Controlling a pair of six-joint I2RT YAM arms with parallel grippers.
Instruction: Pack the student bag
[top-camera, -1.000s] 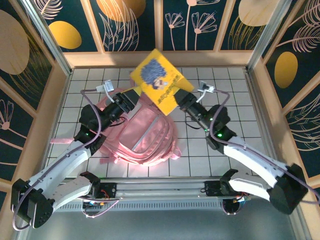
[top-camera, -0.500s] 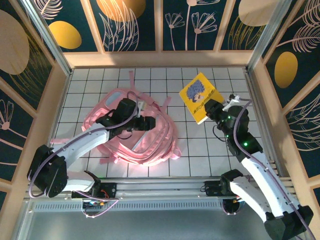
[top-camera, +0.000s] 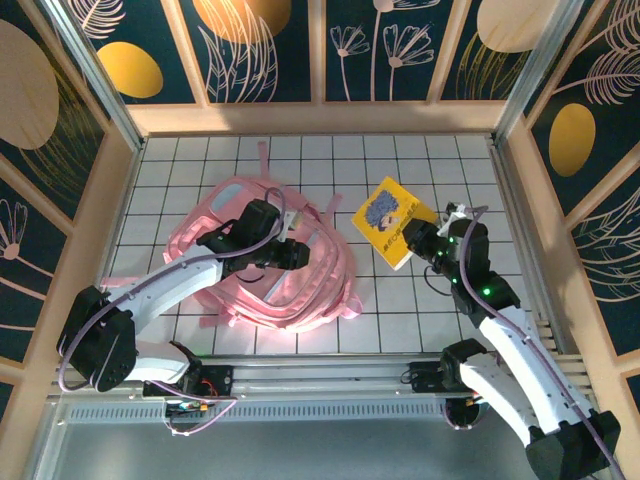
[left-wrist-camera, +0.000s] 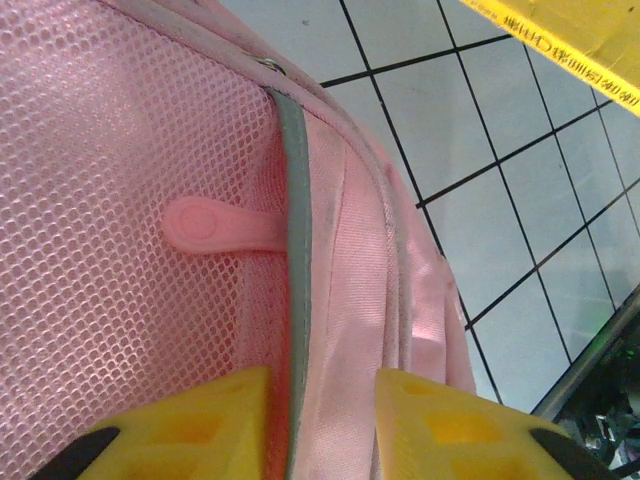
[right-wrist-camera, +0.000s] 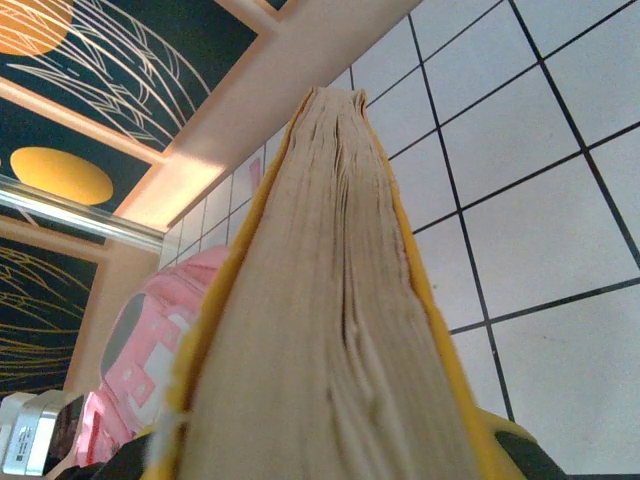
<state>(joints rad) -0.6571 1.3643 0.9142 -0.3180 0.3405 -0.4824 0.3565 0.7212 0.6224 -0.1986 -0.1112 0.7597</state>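
Book in the air on the right, bag flat on the left.
The pink bag lies front-up on the left half of the white tiled worktop, straps trailing off towards the back wall. The left arm reaches across it and the left jaws sit down on its upper front. In the left wrist view the two yellow fingertips straddle a grey strip running down the bag, pink mesh on one side and smooth fabric on the other, a pink zip tab just beyond. Whether they are squeezing that fold or only bracketing it, I cannot tell. On the right, the right jaws are clamped on a yellow book, held tilted above the tiles just beside the bag, and the right wrist view looks along its page edges.
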